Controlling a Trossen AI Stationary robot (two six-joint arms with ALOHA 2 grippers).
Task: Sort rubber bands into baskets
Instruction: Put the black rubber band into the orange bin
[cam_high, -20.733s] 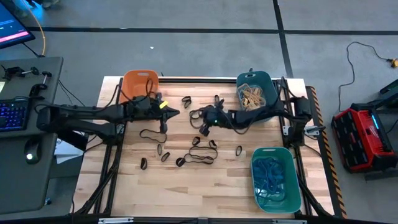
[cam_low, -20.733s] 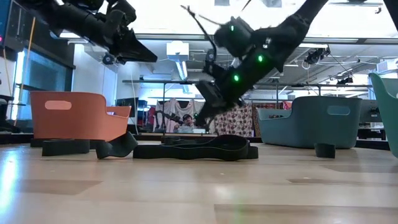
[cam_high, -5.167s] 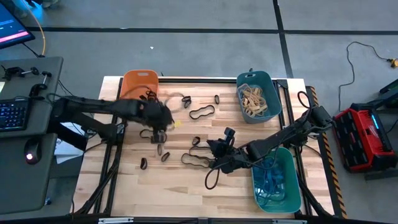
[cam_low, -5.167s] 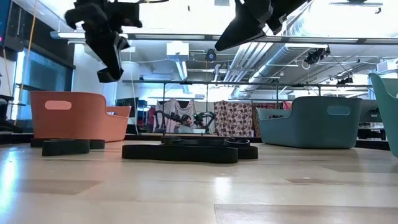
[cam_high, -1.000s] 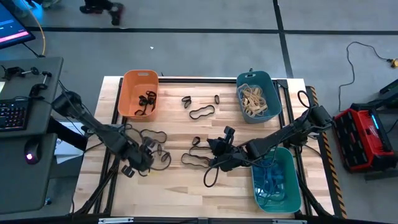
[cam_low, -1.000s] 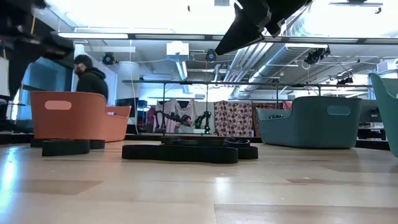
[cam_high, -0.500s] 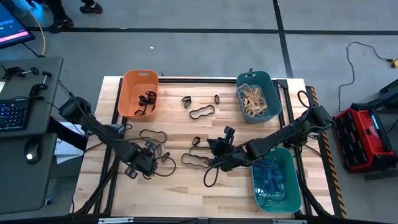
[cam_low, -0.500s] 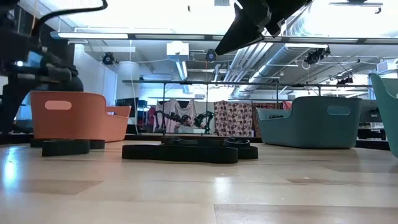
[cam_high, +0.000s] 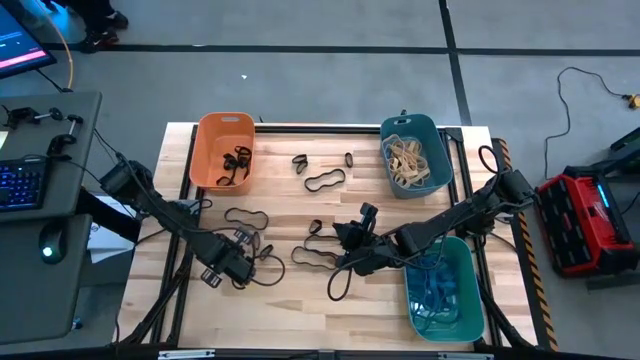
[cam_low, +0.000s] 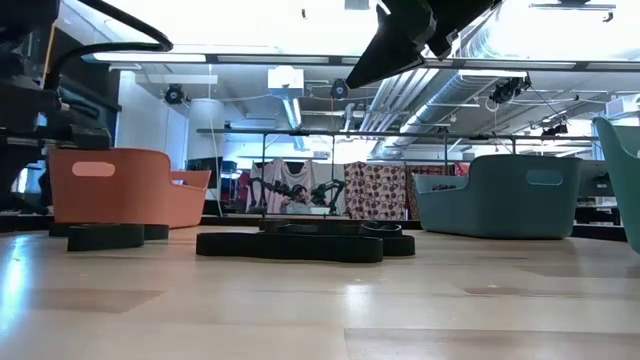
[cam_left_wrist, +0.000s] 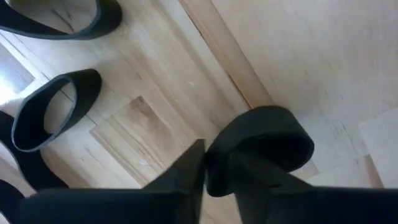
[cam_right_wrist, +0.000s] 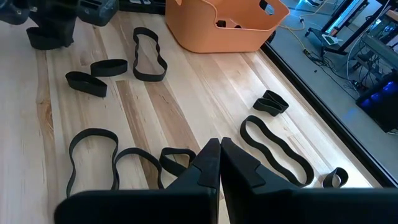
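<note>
Several black rubber bands (cam_high: 322, 180) lie loose on the wooden table. The orange basket (cam_high: 203, 135) at the far left holds black bands. The dark teal basket (cam_high: 410, 120) at the far right holds tan ones. The green basket (cam_high: 440, 243) at the near right holds blue ones. My left gripper (cam_high: 236, 272) points straight down at the near left, closed on a small black band (cam_left_wrist: 273, 134). My right gripper (cam_high: 350, 262) hovers shut above the table's middle with nothing seen between its fingers (cam_right_wrist: 219, 155). My left gripper comes from above, pointing down, and has one end of the small black band (cam_left_wrist: 214, 171) squeezed between its two fingers (cam_left_wrist: 183, 177). The rest of the loop bulges out to one side and lies on the table. Whether one finger stands inside the loop, I cannot tell.
More small black bands (cam_left_wrist: 53, 109) lie close beside my left gripper. A long band (cam_high: 245, 216) lies between it and the orange basket. A cluster of bands (cam_high: 315, 255) lies under my right arm's reach. A thin black loop (cam_high: 338, 285) shows just near my right gripper.
My left gripper has sunk toward the table at the near left, drifting slightly toward the table's left, and now stands on the small band. A person who passed behind the table's far left has gone from the low view.
</note>
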